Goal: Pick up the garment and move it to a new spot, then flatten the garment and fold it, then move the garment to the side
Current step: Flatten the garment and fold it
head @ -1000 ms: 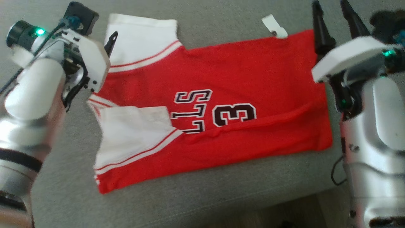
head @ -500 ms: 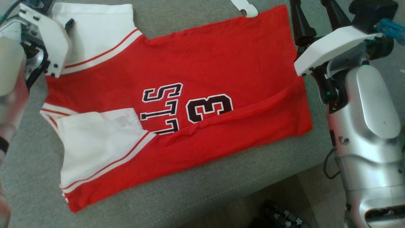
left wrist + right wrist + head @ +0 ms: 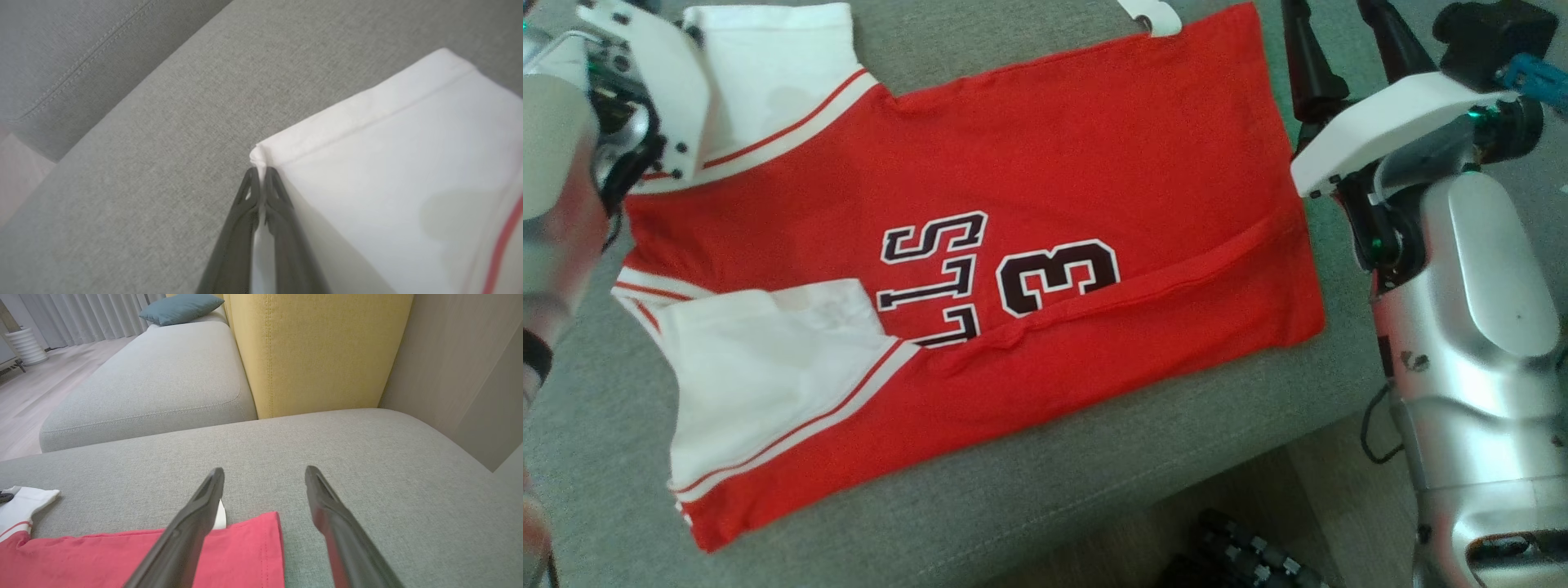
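Jaws report from us: our left jaws are pinched together on the outer corner of the jersey's (image 3: 1045, 188) far white sleeve (image 3: 388, 163), and a sliver of white cloth shows between the two dark fingers (image 3: 282, 212). Our right jaws stand wide apart with nothing in them, just above the jersey's hem corner. One finger (image 3: 184, 539) is over the red cloth and the other finger (image 3: 339, 535) is off past the jersey's edge.

Jersey itself lies partly folded on the grey sofa cushion (image 3: 1013, 506). It's red with white sleeves, a big 3 and some letters face up, and a long crease runs across its near side. A small white tag (image 3: 1150, 15) pokes out at the jersey's hem. Beyond that hem we can see a yellow backrest (image 3: 318, 351), and further off from the jersey a teal pillow (image 3: 179, 308).
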Robot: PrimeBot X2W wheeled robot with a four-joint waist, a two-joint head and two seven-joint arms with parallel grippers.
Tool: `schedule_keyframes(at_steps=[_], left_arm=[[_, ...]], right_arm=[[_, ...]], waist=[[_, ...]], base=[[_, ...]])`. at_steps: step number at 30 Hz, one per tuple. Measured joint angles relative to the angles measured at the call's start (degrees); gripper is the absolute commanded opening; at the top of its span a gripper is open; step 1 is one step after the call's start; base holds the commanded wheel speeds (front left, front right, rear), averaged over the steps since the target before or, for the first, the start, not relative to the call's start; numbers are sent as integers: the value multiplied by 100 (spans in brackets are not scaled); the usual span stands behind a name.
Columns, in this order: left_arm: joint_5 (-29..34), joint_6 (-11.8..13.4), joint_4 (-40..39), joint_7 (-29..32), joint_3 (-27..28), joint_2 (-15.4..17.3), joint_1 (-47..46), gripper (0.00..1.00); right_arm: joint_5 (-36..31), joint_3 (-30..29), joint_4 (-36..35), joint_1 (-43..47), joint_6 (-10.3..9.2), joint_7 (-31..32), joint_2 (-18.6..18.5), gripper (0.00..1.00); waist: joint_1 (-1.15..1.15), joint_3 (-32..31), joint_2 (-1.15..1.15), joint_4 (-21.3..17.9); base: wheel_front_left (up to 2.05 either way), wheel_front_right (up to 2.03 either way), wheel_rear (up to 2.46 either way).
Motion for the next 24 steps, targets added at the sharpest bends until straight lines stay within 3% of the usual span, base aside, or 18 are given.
schedule_keyframes(at_steps=[4,11,17,24], left_arm=[[-368,-4,-104,-16,-38,-13,9,0],[-558,-10,-410,-904,-225,-199,21,0],[-524,-10,-834,-1517,-438,-300,18,0],[-480,14,-1416,-1752,-569,-311,69,0]], right_arm=[[-138,-158,131,-2,0,-2,0,100],[-286,-437,581,-23,0,105,-60,100],[-280,-675,1214,-205,0,477,-474,100],[-387,-791,2104,-425,0,798,-960,100]], waist=[[0,-35,0,114],[0,-222,0,556],[0,-409,0,1111],[0,-511,0,1724]], base=[[0,0,0],[0,0,0],[0,0,0],[0,0,0]])
